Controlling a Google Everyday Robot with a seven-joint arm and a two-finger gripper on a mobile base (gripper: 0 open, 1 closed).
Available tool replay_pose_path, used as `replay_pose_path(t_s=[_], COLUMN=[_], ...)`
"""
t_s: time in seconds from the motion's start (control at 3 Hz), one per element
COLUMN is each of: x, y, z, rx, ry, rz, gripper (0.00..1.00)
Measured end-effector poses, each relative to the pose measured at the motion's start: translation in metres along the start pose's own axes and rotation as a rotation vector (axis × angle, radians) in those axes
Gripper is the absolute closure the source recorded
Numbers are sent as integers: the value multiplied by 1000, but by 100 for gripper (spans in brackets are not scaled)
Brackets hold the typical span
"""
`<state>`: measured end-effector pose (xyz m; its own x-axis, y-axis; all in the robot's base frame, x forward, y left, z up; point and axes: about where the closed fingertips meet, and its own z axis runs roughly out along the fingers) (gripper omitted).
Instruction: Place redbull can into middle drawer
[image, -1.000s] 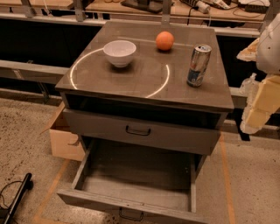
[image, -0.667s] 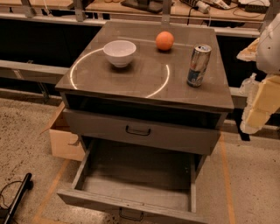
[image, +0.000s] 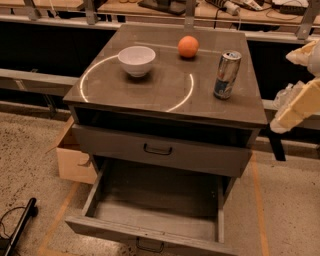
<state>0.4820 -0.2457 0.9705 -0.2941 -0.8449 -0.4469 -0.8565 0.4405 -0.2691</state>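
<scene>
My gripper (image: 296, 106), seemingly the cream shape, hangs well right of the redbull can (image: 227, 75) upright on the table (image: 150, 97); parted or together, I cannot tell.

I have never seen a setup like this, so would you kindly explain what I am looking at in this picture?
This is one camera's view, looking down at a small cabinet; where the camera is mounted is not known. The machine is a mobile robot with one arm. Only cream-coloured parts of the arm and its pincer show, at the right edge, beside the cabinet and apart from the can. On the cabinet top stand a white bowl, an orange fruit and the redbull can, upright near the right side. Below, the upper drawer is shut. The middle drawer, meant for the can, is pulled open and looks empty.
</scene>
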Motion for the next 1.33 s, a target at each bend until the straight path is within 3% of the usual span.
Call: replay_pose_path(t_s=[0.33, 1.0, 1.33], x=[-6, -22, -22], y=[-41, -93, -93], z=[15, 98, 98], rx=[37, 59, 59], ry=[-160, -348, -348], rz=[72, 139, 138], gripper=[0, 0, 0])
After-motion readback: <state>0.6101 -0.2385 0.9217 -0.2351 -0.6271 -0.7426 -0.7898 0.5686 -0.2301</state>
